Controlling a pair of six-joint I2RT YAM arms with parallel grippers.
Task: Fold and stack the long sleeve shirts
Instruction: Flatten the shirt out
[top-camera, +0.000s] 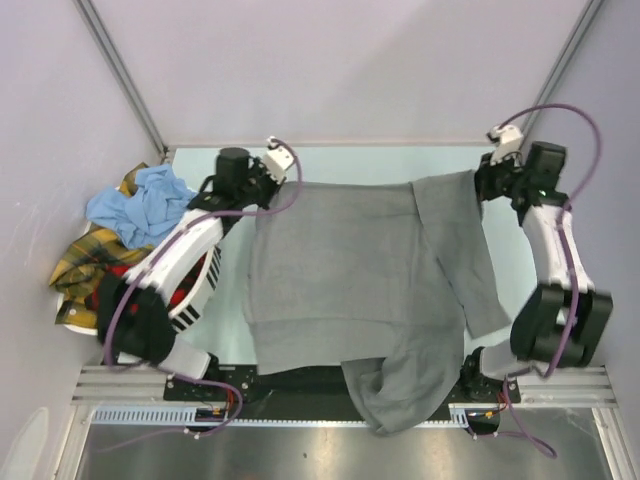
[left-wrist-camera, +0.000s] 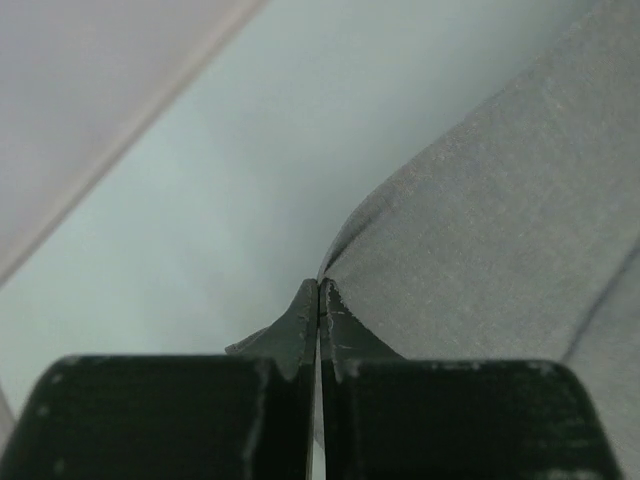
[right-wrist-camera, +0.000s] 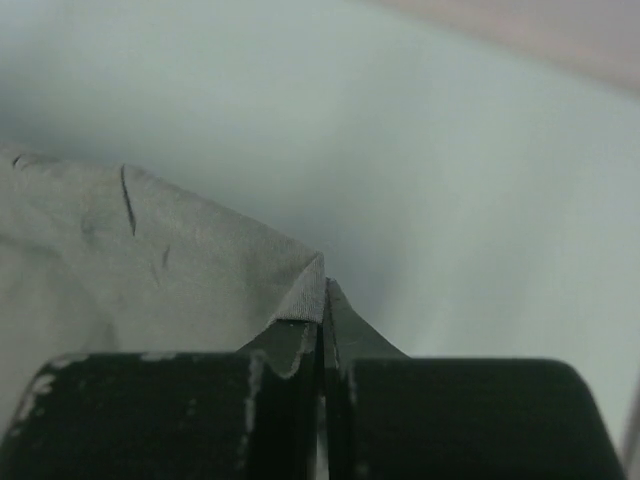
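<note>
The mid-grey long sleeve shirt (top-camera: 345, 270) is held up by its far edge, spread out above the middle of the pale table, its lower part hanging over the near edge. My left gripper (top-camera: 270, 185) is shut on its far left corner; the left wrist view shows the closed fingertips (left-wrist-camera: 318, 292) pinching the grey cloth (left-wrist-camera: 500, 230). My right gripper (top-camera: 480, 180) is shut on the far right corner, where a sleeve is folded across; the right wrist view shows the grey hem (right-wrist-camera: 305, 295) caught between the closed jaws (right-wrist-camera: 324, 290). Light blue (top-camera: 140, 205), yellow plaid (top-camera: 85, 255) and red-and-black plaid (top-camera: 185, 285) shirts are heaped at the left.
A white slotted basket (top-camera: 200, 300) sits at the left under my left arm, holding the other shirts. Enclosure walls and metal posts (top-camera: 120, 70) stand close behind. The table's back edge (top-camera: 380, 146) lies just beyond both grippers.
</note>
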